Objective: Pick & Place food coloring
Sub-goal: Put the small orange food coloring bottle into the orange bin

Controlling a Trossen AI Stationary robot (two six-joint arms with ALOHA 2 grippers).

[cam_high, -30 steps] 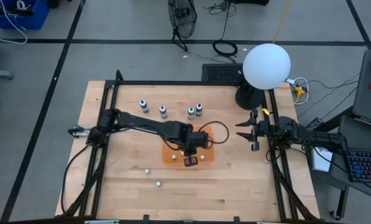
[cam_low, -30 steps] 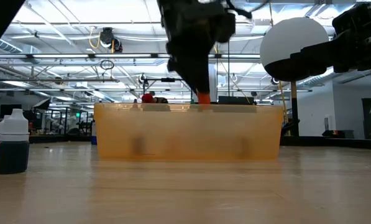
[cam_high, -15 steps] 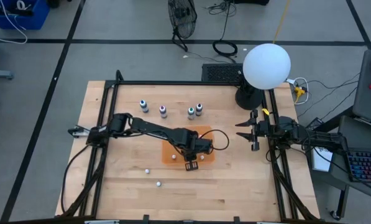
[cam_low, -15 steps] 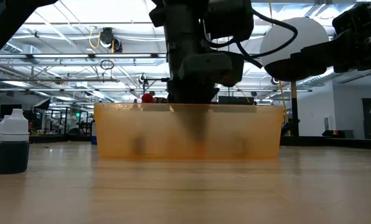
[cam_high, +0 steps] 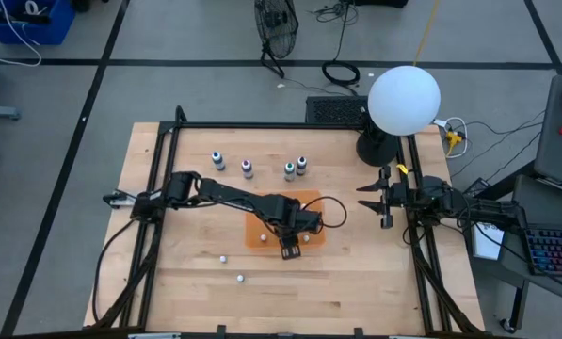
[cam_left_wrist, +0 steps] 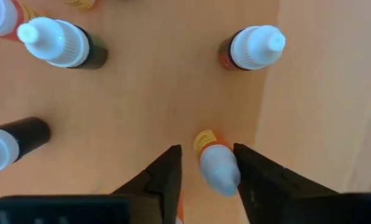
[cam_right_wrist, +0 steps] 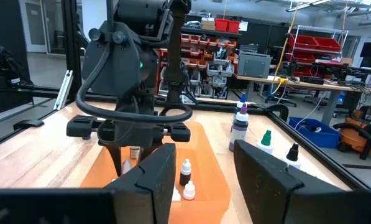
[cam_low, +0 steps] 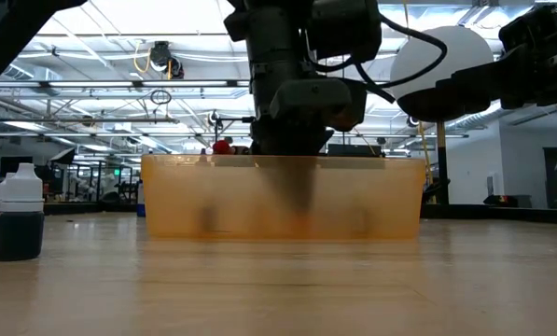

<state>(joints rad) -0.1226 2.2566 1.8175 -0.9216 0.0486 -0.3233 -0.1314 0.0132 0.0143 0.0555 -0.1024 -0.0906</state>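
Reaching into the orange tray [cam_high: 262, 234], our left tool [cam_left_wrist: 207, 171] has its fingers apart around an orange-bodied bottle [cam_left_wrist: 215, 163], among other bottles there. We see four food coloring bottles [cam_high: 246, 168] standing on the bench [cam_high: 356, 273] behind the tray, and our right tool [cam_high: 373, 198] waits open at the right edge.

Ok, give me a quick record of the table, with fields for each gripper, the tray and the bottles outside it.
left gripper: open, down in the orange tray, an orange-bodied bottle between its fingers
right gripper: open, empty, waiting at the table's right edge
bottles outside tray: four food coloring bottles in a row on the tray's far side
other: two small white-capped bottles on the near side
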